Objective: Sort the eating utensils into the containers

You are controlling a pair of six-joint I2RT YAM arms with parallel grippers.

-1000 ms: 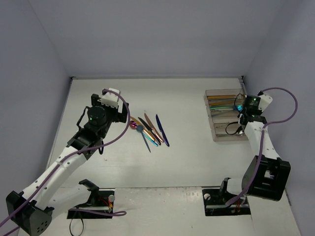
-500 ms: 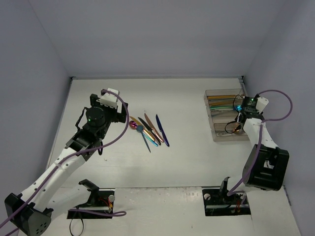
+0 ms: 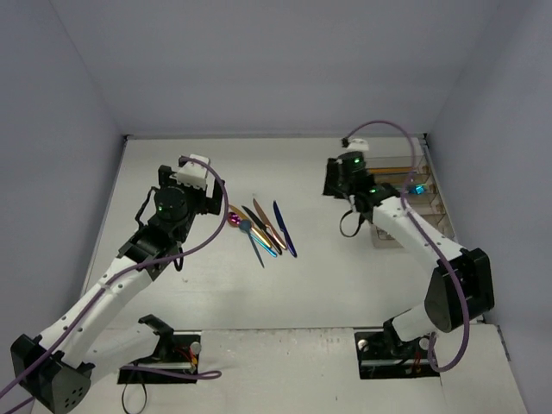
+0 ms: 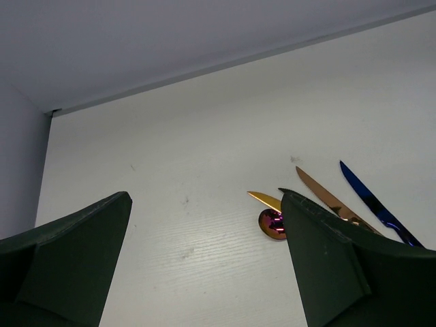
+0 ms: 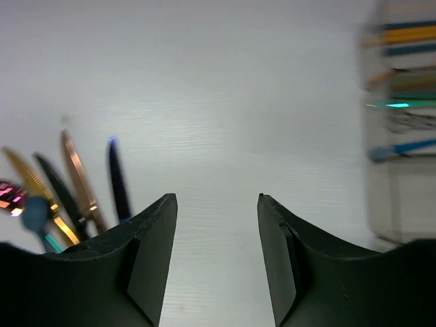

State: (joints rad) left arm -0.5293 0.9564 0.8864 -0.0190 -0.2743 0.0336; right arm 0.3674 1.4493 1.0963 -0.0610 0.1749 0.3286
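Observation:
Several eating utensils (image 3: 260, 226) lie fanned out at the middle left of the table: a blue knife (image 5: 117, 178), a rose-gold knife (image 4: 325, 197), a dark knife (image 5: 57, 188), a gold piece (image 4: 264, 199), a magenta spoon (image 4: 272, 224) and a teal spoon (image 5: 34, 212). The clear containers (image 3: 390, 239) stand at the right with coloured utensils inside, blurred in the right wrist view (image 5: 402, 102). My left gripper (image 4: 204, 193) hangs open and empty just left of the pile (image 3: 210, 205). My right gripper (image 5: 216, 197) is open and empty over bare table, between the pile and the containers (image 3: 333, 184).
Grey walls close the table on the left, back and right. The right arm (image 3: 405, 224) reaches across the front of the containers. Both arm bases (image 3: 164, 354) sit at the near edge.
The right arm has swung from above the containers leftward toward the middle of the table, and its jaws have opened. The left arm has hardly moved.

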